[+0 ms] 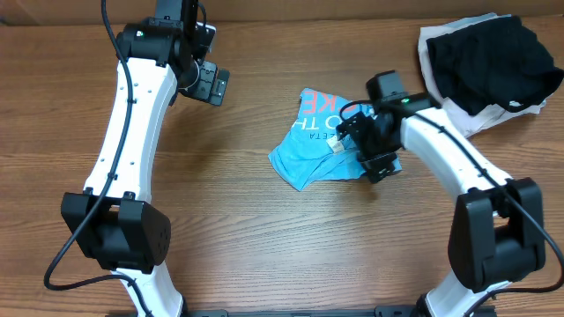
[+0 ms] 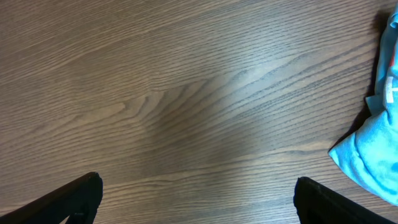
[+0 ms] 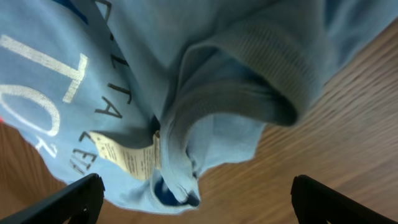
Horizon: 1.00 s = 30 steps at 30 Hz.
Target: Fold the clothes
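On the table (image 1: pixel 264 238), one crumpled T-shirt (image 1: pixel 313 150); left end effector (image 2: pixel 198 190) and right end effector (image 3: pixel 198 190) both agape.

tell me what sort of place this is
Likely a robot lab bench for laundry-folding practice: a wood-grain table, a left arm and a right arm mounted at its edge, a crumpled blue T-shirt, and a black garment on a white garment.

Sky-blue T-shirt (image 1: pixel 304 158), large white letters "TO", smaller dark letters "LTA" beside them, care label (image 3: pixel 124 158) print too small to read
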### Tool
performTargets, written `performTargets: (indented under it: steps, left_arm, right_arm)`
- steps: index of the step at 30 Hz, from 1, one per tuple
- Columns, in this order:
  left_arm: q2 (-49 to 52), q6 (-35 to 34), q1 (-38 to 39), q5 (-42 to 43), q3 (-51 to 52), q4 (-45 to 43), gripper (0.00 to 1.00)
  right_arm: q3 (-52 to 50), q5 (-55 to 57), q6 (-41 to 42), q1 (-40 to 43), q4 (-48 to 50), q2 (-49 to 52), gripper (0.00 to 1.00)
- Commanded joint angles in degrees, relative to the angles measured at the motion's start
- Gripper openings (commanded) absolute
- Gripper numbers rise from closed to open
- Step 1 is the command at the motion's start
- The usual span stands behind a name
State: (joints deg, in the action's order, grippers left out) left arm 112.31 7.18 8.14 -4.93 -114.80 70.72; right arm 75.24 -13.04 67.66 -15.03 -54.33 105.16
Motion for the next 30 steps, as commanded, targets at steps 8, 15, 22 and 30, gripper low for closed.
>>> performTargets:
  steps: [8,15,22,30]
  left_arm:
    - [-0.1,-1.0,-0.3,0.5,-0.3,0.3,1.00]
    - [-0.1,-1.0,-0.3,0.5,-0.3,0.4,1.00]
    - [-0.1,-0.3,-0.5,-0.1,-0.3,1.1,1.00]
    - [-0.1,-0.4,-0.6,0.1,-0.3,1.0,1.00]
  right_arm:
    - [-8.3,10.8,9.1,-8.5,18.8,-0.2,1.00]
    - [-10.5,11.1,8.5,-9.8,22.9,1.7,0.98]
    - [-10.7,6.2,-13.4,-6.4,18.8,1.7,0.89]
    - [-10.7,7.0,-27.7,6.2,16.6,1.7,0.79]
